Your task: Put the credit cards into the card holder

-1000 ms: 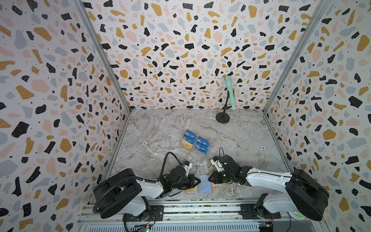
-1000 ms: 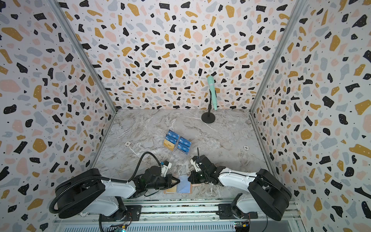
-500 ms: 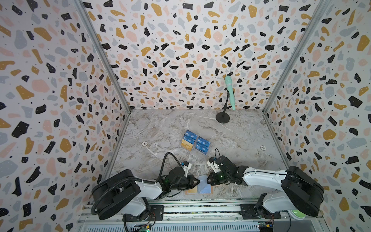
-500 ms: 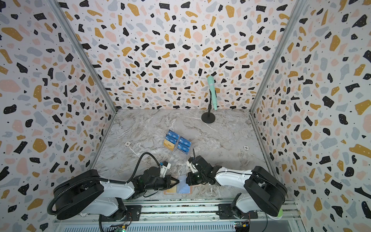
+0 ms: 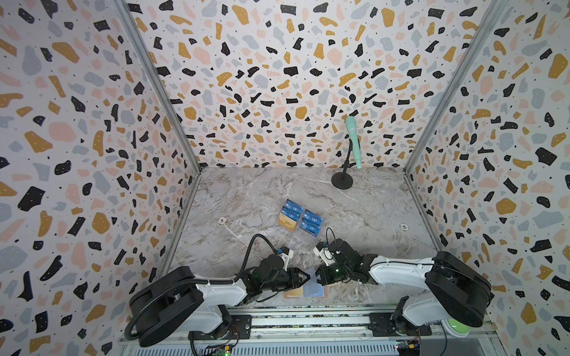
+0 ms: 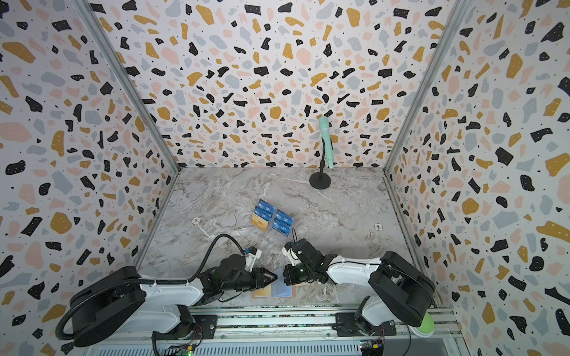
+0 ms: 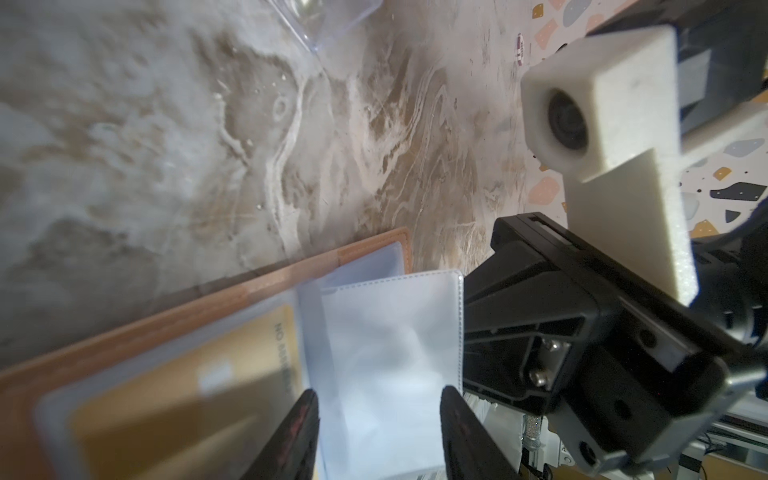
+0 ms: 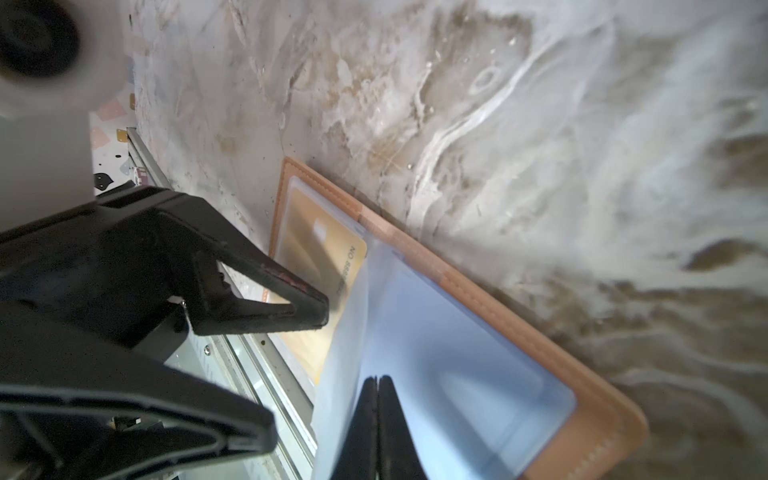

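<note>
Two left gripper point(image 7: 379, 390) fingers stand spread either side of a raised clear plastic sleeve point(image 7: 390, 332); the right gripper point(image 8: 377, 380), jaws pressed together, pinches its free edge. The open salmon-pink leather-like card holder point(image 8: 602, 415) lies flat at the near edge of the grey marble table point(image 5: 262, 191), one gold plastic credit card point(image 8: 332, 245) pocketed inside.

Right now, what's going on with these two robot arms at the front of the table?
Both arms work over the open card holder at the table's front edge. A gold card sits in one sleeve, no card in the opposite one. The left gripper is open, jaws either side of a raised clear sleeve; the right gripper is shut at that sleeve's edge. More cards wait on the clear stand behind.
</note>
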`<action>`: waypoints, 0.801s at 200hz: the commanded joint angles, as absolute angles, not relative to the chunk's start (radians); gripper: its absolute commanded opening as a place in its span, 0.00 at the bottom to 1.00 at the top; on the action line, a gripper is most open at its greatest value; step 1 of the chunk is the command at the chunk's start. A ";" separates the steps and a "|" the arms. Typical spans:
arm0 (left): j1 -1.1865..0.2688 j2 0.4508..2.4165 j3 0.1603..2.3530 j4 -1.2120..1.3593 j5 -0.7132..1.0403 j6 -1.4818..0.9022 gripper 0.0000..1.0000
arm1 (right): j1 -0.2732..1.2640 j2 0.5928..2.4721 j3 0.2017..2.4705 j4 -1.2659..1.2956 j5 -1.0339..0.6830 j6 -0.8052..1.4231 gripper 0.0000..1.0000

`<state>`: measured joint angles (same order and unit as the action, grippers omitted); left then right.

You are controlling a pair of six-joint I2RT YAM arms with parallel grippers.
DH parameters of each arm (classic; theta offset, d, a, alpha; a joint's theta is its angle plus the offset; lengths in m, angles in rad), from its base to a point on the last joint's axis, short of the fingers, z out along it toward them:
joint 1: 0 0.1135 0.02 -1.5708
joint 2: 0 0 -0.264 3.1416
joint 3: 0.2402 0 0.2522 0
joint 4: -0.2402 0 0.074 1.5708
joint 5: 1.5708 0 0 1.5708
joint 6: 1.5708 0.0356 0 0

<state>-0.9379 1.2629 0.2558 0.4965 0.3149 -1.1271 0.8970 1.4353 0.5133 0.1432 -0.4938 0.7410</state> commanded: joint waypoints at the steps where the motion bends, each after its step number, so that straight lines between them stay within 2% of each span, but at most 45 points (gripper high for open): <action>1: -0.936 1.167 0.339 0.246 0.242 -1.068 0.51 | 0.905 1.438 0.551 0.176 -0.530 0.715 0.06; 20: -0.928 1.105 0.418 -0.062 0.102 -1.022 0.51 | 0.915 1.453 0.568 0.197 -0.553 0.706 0.05; 37: -0.898 1.063 0.419 -0.169 0.035 -1.022 0.51 | 0.935 1.480 0.591 0.219 -0.567 0.701 0.05; 108: -0.859 0.975 0.323 -0.069 0.020 -1.068 0.54 | 0.973 1.616 0.656 0.233 -0.581 0.706 0.03; 160: -0.860 1.026 0.307 0.025 0.056 -1.073 0.46 | 0.956 1.661 0.688 0.299 -0.602 0.712 0.02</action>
<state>-0.8650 1.0218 0.3145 -0.0292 0.0521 -1.0695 0.9657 1.6634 0.6353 0.2672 -0.5915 0.7174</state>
